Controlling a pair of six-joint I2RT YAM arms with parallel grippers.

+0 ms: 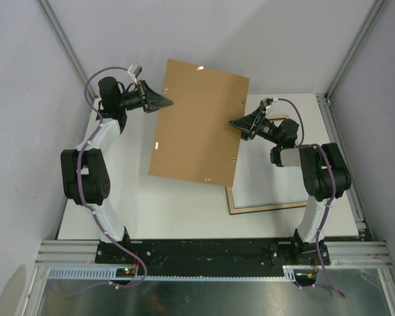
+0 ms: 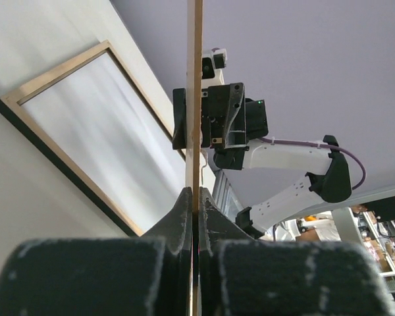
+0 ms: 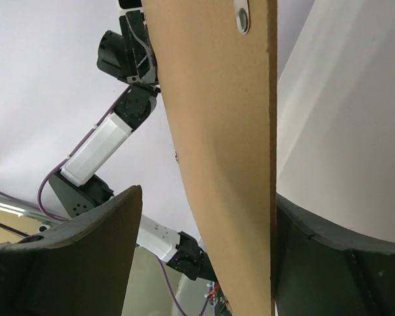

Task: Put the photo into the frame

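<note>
A: The frame (image 1: 270, 208) lies flat on the desk (image 1: 151, 210) beside the right arm, pale reverse up. It looks thin and stiff, and its pane is likely fragile, so I'd take it by a wooden rail.
B: And the photo?
A: Can't pick it out — the white inside the frame may be its back or bare pane.
B: Tools?
A: The left tool (image 1: 166, 102) pinches the raised backing board (image 1: 197, 122) at its edge. The right tool (image 1: 234, 123) stands wide around the opposite edge — not gripping.
</note>
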